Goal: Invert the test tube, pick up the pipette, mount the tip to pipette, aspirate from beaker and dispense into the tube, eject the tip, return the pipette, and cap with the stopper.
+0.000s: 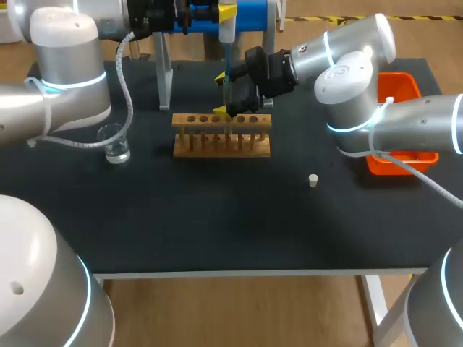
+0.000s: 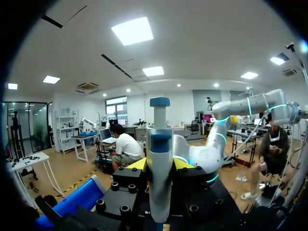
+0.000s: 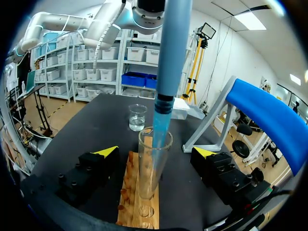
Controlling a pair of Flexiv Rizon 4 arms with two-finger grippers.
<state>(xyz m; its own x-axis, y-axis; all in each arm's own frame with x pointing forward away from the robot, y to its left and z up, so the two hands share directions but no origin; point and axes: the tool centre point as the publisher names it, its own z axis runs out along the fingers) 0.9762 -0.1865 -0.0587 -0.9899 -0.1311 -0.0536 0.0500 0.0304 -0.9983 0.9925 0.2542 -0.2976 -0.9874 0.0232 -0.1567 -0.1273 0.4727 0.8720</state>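
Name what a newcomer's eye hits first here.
The pipette, gripped by the left tool, hangs over the wooden rack with its tip in the mouth of the tube, which stands between the open fingers of the right tool. A stopper lies alone right of the rack, the beaker left of it.

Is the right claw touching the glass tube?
Apart: right wrist view shows the test tube standing between the right end effector's open fingers, gaps either side.
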